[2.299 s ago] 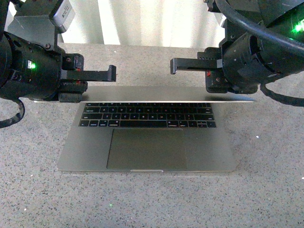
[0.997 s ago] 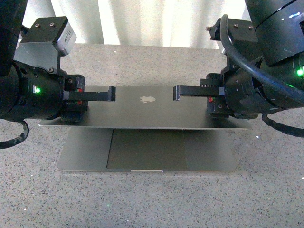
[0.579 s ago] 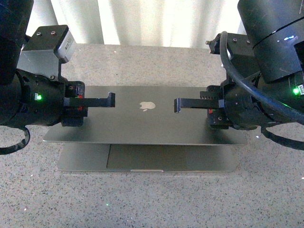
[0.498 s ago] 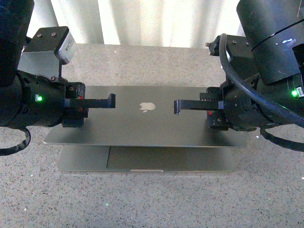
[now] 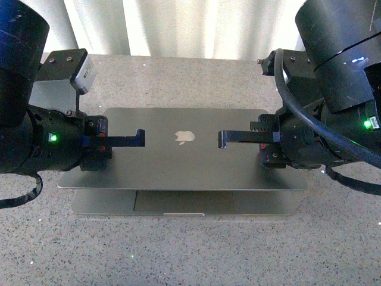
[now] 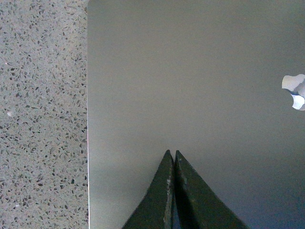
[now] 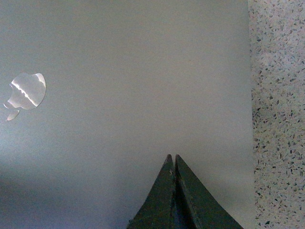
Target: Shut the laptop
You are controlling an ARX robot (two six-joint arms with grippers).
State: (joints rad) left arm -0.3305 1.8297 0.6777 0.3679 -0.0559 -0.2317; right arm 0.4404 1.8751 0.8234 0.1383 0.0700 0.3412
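Front view: laptop (image 5: pixel 178 164) lid nearly down (trackpad strip (image 5: pixel 181 201) showing underneath).

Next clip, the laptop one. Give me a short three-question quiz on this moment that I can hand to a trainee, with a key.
1. True or false: the lid of the slim grey metal laptop lies fully shut on its base.
2. Pick one. The left gripper and right gripper are: A) both open; B) both shut, holding nothing; C) left shut, right open.
3. Fill in: on the lid, between the two grippers, lies the pale ____.

Key
1. False: in the front view a strip of base and dark trackpad shows under the lid's front edge.
2. B: both wrist views show the jaws closed together over the lid.
3. apple logo
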